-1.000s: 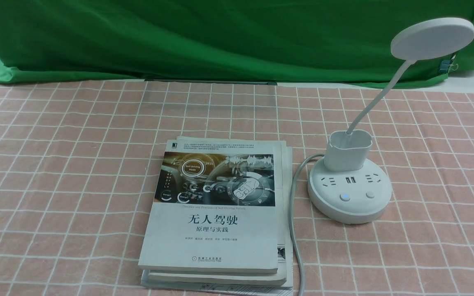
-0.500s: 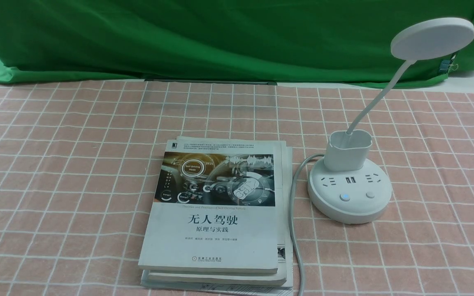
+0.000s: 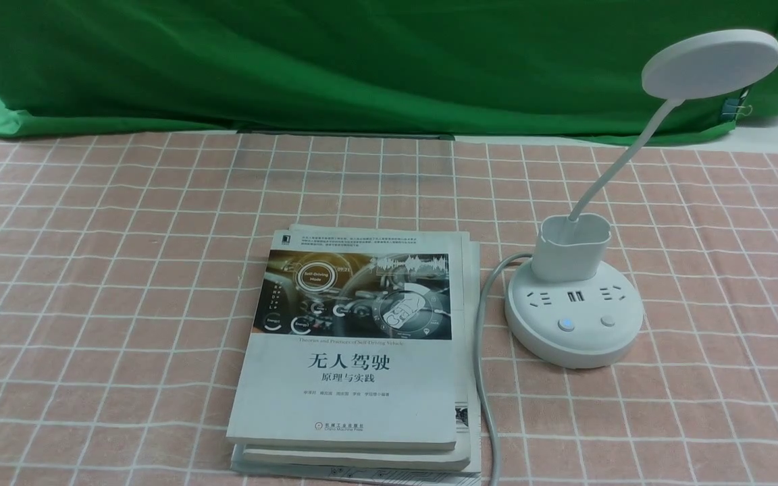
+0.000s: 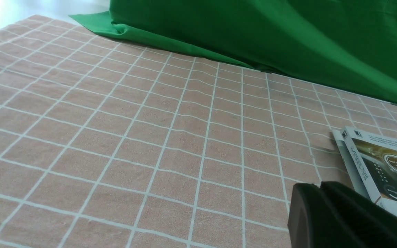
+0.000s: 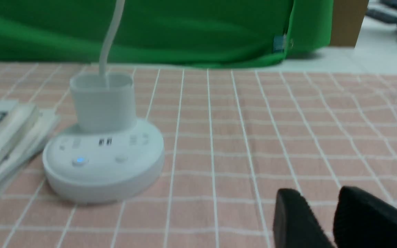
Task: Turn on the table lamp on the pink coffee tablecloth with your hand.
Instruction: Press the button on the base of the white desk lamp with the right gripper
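Two hands, neither in front view | left wrist: left hand (image 4: 319,187) pressed together, apart from books (image 4: 381,162) | right wrist: right hand (image 5: 319,193) slightly spread, apart from lamp (image 5: 103,162) | front: lamp on cloth (image 3: 125,270), right side.

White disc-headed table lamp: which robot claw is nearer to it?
Right. The right gripper is to the right of the table lamp; the left gripper is beyond the grey book, away from it.

One table lamp (image 3: 573,297), one book stack (image 3: 355,351)
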